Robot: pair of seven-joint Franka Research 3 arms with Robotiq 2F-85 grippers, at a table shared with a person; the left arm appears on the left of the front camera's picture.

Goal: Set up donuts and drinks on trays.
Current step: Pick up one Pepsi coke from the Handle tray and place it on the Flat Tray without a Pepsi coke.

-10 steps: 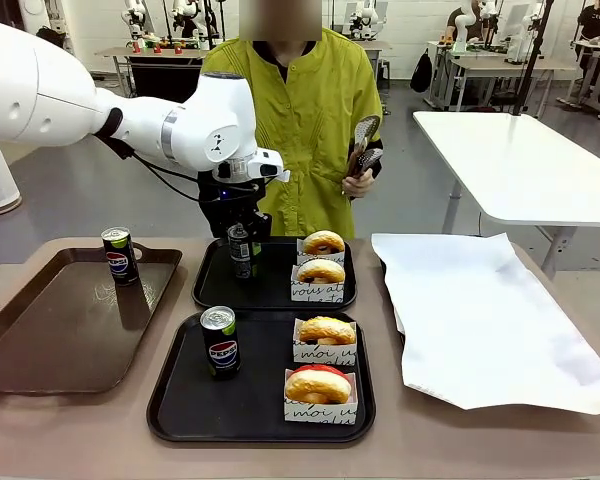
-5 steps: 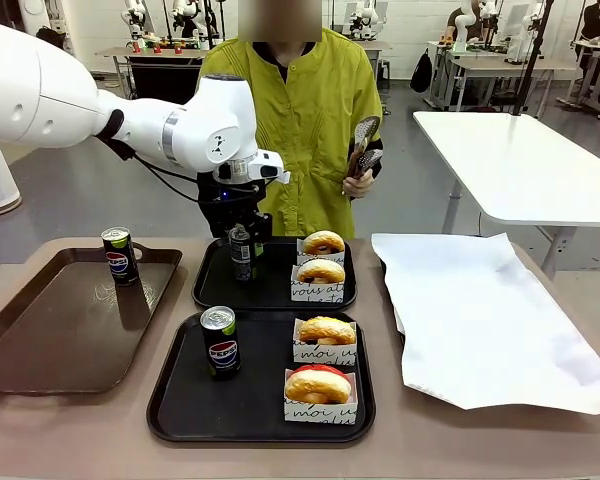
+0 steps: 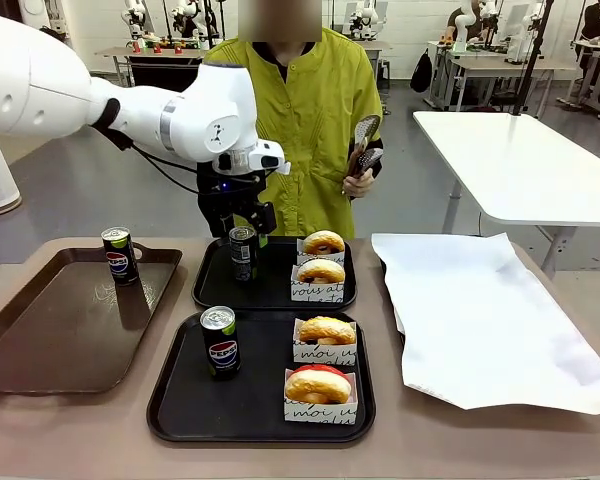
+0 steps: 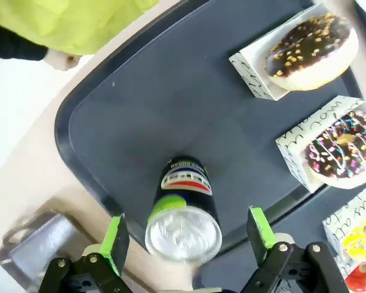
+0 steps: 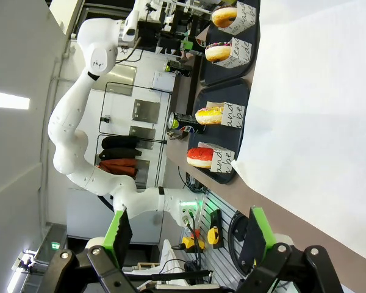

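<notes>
Fingers on the left gripper (image 4: 186, 235) are spread wide with a clear gap each side of the can (image 3: 243, 252), touching nothing. That can stands upright near the left edge of the far black tray (image 3: 275, 292), directly below the fingers, so I'd say a straight lift clears it. Two boxed donuts (image 3: 322, 270) sit along that tray's right edge. The near tray (image 3: 260, 425) has its own can and two donuts. The right gripper (image 5: 186, 235) is spread too, empty, well off to the side past the white paper.
</notes>
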